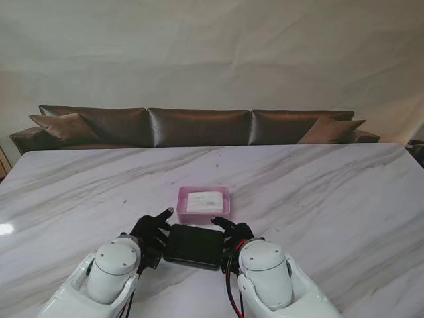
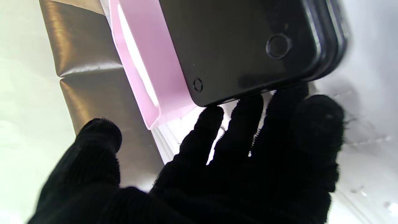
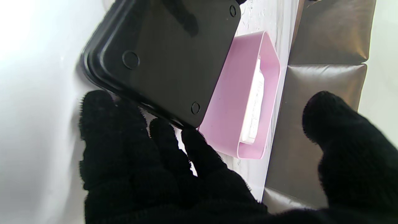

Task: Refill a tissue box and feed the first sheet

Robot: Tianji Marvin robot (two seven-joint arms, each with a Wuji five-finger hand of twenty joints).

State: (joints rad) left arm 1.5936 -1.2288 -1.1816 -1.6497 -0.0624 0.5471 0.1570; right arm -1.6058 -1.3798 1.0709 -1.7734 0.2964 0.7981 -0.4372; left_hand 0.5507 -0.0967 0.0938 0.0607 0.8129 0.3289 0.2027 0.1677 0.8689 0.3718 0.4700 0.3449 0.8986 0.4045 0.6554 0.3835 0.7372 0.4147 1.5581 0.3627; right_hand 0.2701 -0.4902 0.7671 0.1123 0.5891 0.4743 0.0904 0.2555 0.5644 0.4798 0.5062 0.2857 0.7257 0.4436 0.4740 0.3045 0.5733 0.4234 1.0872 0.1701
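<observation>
Two hands, left hand [image 1: 154,233] and right hand [image 1: 233,233], fingers apart, flank black lid [image 1: 194,245]; grip both ends evenly, lift level toward pink tissue box [image 1: 203,202].

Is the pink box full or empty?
Not empty: the open pink box holds a white tissue pack. How full, I cannot tell.

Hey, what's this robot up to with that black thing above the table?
The robot has both gloved hands at the ends of a black box part held up off the marble table, the left hand at one end and the right hand at the other. Fingertips touch its edges, but how firm the grip is isn't clear. Just beyond it, farther from the robot, sits a pink tray with a white pack of tissues inside. The refill looks loaded; no sheet has been fed through yet.
</observation>
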